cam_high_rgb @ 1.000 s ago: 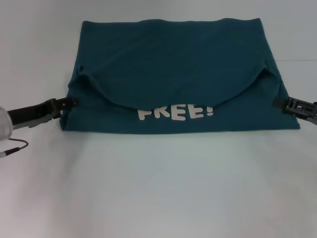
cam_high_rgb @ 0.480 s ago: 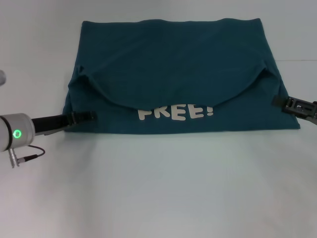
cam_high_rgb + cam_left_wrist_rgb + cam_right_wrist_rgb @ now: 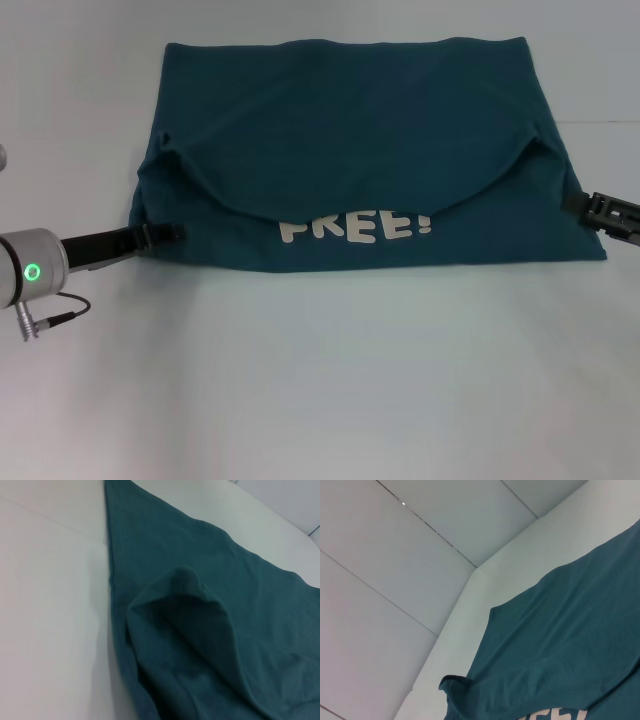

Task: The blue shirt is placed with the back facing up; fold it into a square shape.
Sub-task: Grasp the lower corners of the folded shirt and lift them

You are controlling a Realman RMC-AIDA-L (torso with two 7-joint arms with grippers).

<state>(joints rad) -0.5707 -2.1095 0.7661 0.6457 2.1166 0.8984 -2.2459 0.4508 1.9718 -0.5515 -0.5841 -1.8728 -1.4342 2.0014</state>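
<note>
**Mid-fold, grippers at the two side edges**

We see the blue shirt lying flat on the white table, its far part already folded forward in a curved flap over white lettering. We judge a left-hand grip comes next: the front left corner must be gripped and lifted. The left gripper sits at the shirt's left edge, near the front corner; the right gripper hovers well above the right edge. We cannot tell how wide either set of fingers is, or whether the left set holds cloth; the right set holds none yet. The left wrist view shows a raised pucker at the flap's end — flattened in the head view — while the right wrist view adds the wall panels behind.
</note>
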